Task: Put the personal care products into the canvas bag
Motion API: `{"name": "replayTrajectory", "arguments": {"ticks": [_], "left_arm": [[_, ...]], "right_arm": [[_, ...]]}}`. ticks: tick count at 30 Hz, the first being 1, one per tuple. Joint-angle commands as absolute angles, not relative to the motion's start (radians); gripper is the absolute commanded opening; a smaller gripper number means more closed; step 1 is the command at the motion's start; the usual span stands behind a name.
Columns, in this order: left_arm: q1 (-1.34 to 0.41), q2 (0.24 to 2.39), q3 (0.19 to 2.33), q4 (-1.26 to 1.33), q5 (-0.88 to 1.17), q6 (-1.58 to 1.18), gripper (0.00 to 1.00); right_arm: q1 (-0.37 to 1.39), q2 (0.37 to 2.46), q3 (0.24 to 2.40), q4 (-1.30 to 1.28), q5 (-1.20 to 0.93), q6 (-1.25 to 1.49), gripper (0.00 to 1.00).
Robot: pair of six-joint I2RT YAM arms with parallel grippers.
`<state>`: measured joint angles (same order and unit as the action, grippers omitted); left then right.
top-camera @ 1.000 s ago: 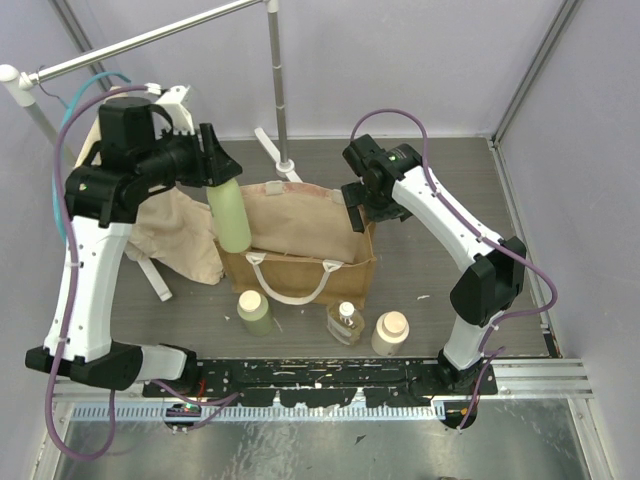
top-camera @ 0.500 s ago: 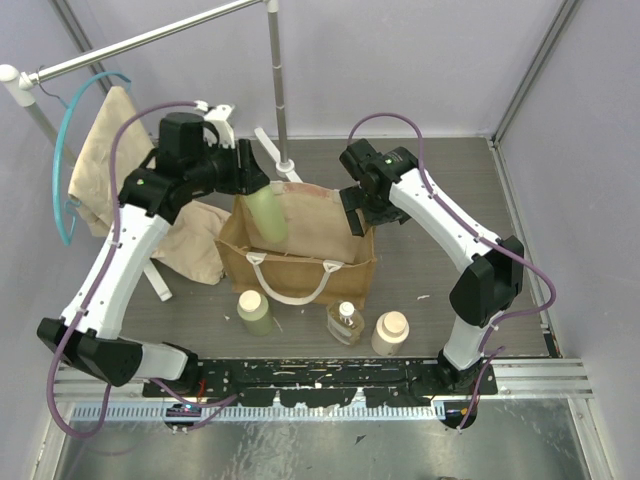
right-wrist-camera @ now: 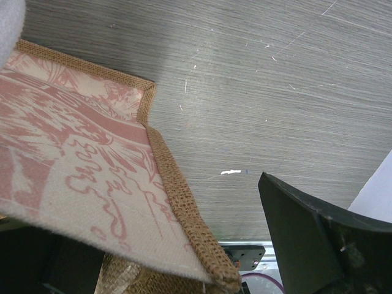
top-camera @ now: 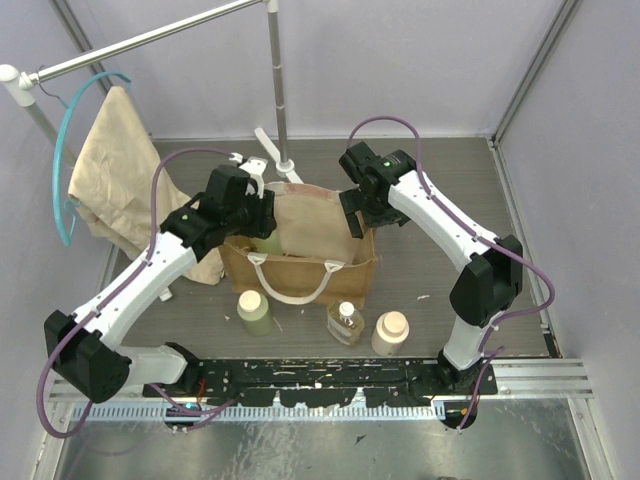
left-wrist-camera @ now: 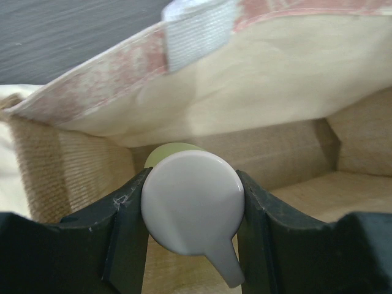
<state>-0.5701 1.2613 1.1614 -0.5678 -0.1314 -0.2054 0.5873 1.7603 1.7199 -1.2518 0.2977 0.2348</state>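
Left wrist: left tool [left-wrist-camera: 191, 208] clenches green bottle [left-wrist-camera: 184, 184] below rim of canvas bag [left-wrist-camera: 245, 79]; right tool [top-camera: 358, 225] spread, seemingly astride that rim.

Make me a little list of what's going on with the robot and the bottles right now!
Left jaws: shut on a pale green bottle, inside the mouth of the canvas bag
Right jaws: open, at the bag's right rim
Waiting on table: other green bottle, amber bottle, cream bottle
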Motion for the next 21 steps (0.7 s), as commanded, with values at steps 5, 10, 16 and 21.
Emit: {"name": "replayTrajectory", "arguments": {"ticks": [5, 10, 16, 21], "left_arm": [[-0.575, 1.172, 1.021, -0.28, -0.414, -0.248, 0.0], [-0.575, 1.215, 1.008, -0.272, -0.388, -0.269, 0.02], [-0.582, 1.247, 0.959, -0.266, -0.366, -0.308, 0.28], [-0.586, 1.234, 0.897, -0.263, -0.403, -0.38, 0.48]], "right_arm": [[0.592, 1.738, 1.721, -1.243, 0.305, 0.211, 1.0], [0.591, 1.742, 1.733, -1.246, 0.307, 0.2, 1.0], [0.592, 1.74, 1.727, -1.245, 0.305, 0.198, 1.0], [0.592, 1.733, 1.715, -1.242, 0.305, 0.195, 1.0]]}}
